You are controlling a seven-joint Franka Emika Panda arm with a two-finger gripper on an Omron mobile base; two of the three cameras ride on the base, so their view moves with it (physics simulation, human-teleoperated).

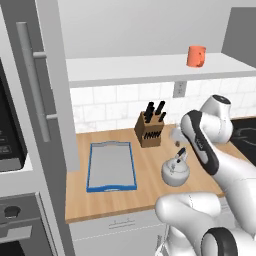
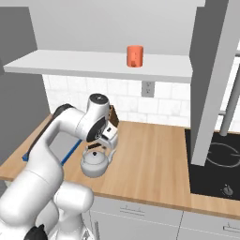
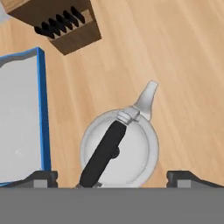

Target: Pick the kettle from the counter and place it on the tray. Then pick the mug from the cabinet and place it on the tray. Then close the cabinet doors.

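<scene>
The tray [image 1: 111, 166] lies flat on the desk [image 1: 145, 192] at the left, bare, ready to take both things. Just right of it stands the kettle [image 1: 175, 171], upright, its black handle [image 3: 103, 154] arching across the lid. The pincer [image 3: 111, 177] hangs directly above it, released, fingers spread wide to either side, probably lining up to straddle that handle. Up on the cabinet shelf [image 1: 145, 68], to the right, waits the mug [image 1: 196, 56].

One kettle [image 1: 175, 171], one tray [image 1: 111, 167], one knife block [image 1: 148, 130] and one mug [image 1: 196, 56] are present, plus one wall outlet [image 1: 179, 89].
</scene>
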